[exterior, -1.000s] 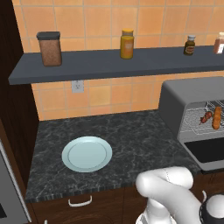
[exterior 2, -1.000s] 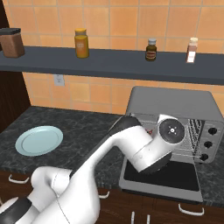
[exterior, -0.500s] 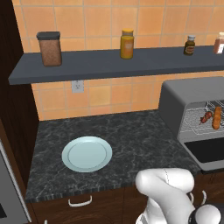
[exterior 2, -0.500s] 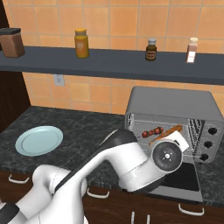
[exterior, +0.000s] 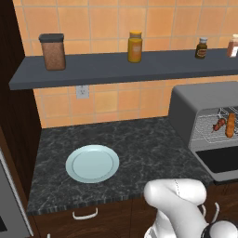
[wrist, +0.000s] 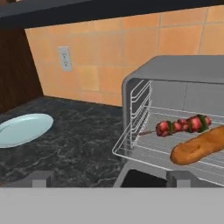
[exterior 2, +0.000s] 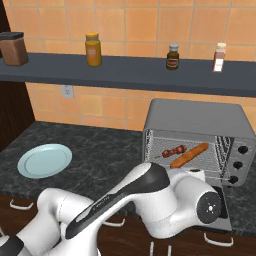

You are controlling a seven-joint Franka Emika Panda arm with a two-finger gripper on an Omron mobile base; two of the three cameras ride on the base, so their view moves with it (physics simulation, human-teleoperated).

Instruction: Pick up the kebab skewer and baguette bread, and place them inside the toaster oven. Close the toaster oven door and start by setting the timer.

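Our hand (wrist: 111,178) is spread and empty, low before the toaster oven (exterior 2: 200,132). Its door (exterior 2: 218,214) lies flat below the loaded rack, so we lift it upward.

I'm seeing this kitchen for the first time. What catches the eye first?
The open toaster oven at the right end of the counter, with the kebab skewer and the baguette bread lying side by side on its wire rack. Next, the pale blue plate lying bare on the dark counter to the left.
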